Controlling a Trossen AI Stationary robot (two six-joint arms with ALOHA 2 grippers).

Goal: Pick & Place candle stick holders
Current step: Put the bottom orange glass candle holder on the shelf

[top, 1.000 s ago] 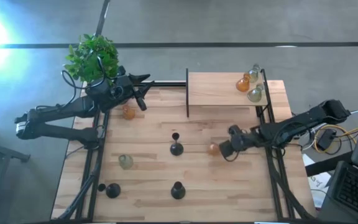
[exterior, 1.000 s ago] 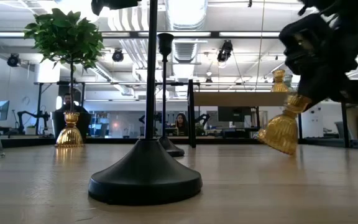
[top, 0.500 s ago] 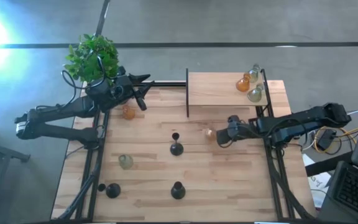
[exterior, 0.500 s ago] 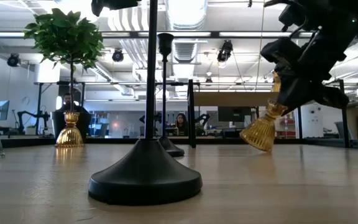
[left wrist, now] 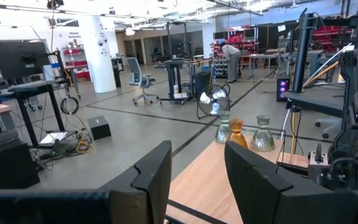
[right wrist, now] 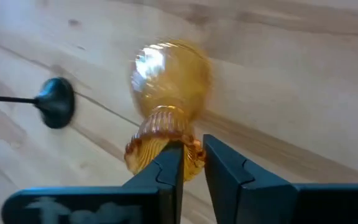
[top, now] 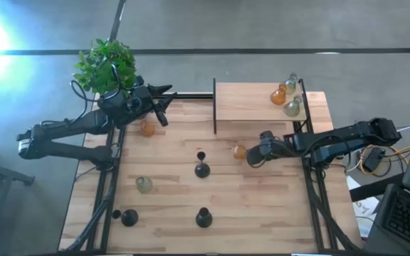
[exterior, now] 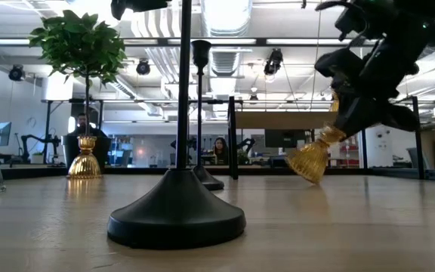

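Note:
My right gripper (top: 248, 152) is shut on an amber glass candle stick holder (top: 240, 151) above the table's middle right, in front of the raised wooden shelf (top: 251, 114). In the low view the holder (exterior: 309, 159) hangs tilted, clear of the table. My left gripper (top: 162, 114) is open and empty at the far left, above another amber holder (top: 146, 128) that stands on its base. An amber holder (top: 278, 96) and two clear ones (top: 292, 108) stand on the shelf. My right gripper pinches the amber holder's flared narrow end (right wrist: 161, 147) between its two fingers (right wrist: 169, 171). The fingers come slanting down from the table's right side. The holder is lifted clear and tilted, its ribbed bulb (right wrist: 169, 74) pointing away from the gripper and down toward the table.
A clear holder (top: 144, 185) stands at the near left. Black holders with thin stems stand at the middle (top: 202, 170), the near middle (top: 203, 217) and the near left (top: 129, 217). A potted green plant (top: 105, 64) stands at the far left corner.
My right gripper has carried the amber holder toward the table's far edge and a little to the left, nearer the shelf. The holder stays lifted and tilted. Most of the move fell in the first half second.

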